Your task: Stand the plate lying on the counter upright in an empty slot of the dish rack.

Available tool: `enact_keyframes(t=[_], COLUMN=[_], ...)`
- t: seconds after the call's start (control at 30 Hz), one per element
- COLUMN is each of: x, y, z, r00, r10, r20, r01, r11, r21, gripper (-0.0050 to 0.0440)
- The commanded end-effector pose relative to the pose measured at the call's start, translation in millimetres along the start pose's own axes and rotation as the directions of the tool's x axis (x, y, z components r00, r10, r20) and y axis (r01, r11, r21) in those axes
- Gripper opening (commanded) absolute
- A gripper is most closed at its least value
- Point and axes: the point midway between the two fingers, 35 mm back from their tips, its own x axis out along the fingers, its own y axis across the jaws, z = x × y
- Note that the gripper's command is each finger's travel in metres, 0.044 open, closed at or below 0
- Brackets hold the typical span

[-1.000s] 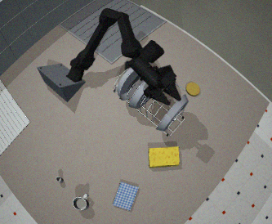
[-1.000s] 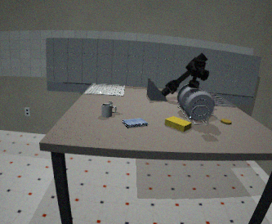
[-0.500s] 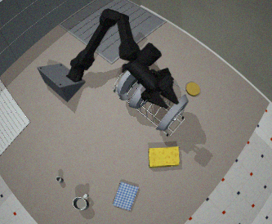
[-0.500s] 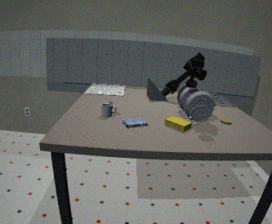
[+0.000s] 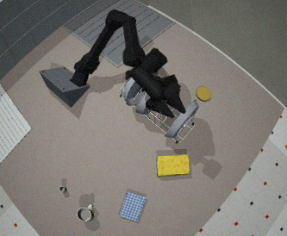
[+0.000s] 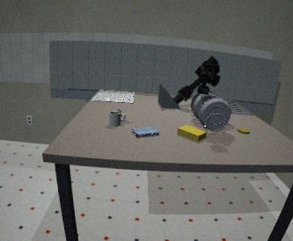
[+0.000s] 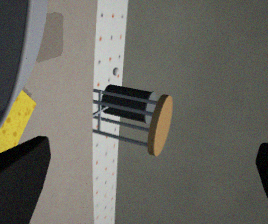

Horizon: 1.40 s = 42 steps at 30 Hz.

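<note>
A grey plate point(image 5: 182, 119) point(image 6: 217, 115) stands on edge, slightly tilted, at the near end of the wire dish rack point(image 5: 177, 141). In the wrist view a large plate point(image 7: 2, 60) fills the upper left, outside the fingers. Two more grey plates stand near the rack's other end, one plate point(image 5: 131, 92) at the far end and one plate point(image 5: 142, 106) beside it. No plate lies flat on the counter point(image 5: 115, 151) point(image 6: 91, 145) in view. My gripper point(image 5: 178, 114) point(image 7: 159, 152) is open and empty, above the rack beside the near plate. Its body hides part of the rack; whether all feet touch is unclear.
A yellow sponge point(image 5: 172, 165) point(image 6: 192, 133) point(image 7: 7, 130) lies near the rack. A yellow disc point(image 5: 203, 93) point(image 6: 244, 130) lies beyond it. A checked cloth point(image 5: 133, 207) point(image 6: 145, 132) and a mug point(image 6: 114, 118) are farther off. A stool point(image 7: 161, 125) stands beyond the counter edge.
</note>
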Motion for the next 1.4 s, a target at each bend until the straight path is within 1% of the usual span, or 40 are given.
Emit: enact_keyframes(t=[0.0, 0.23, 1.37], x=[0.9, 1.0, 1.6], y=[1.2, 1.3, 2.9], z=[-8.7, -12.1, -51.5], r00=[1.000, 1.000, 1.000], r10=[0.003, 0.003, 0.010], r20=[-0.005, -0.005, -0.001], r01=[-0.003, -0.003, -0.010], r11=[1.000, 1.000, 1.000], r21=[0.001, 0.001, 0.014], gripper=[0.0440, 0.0440, 0.0440])
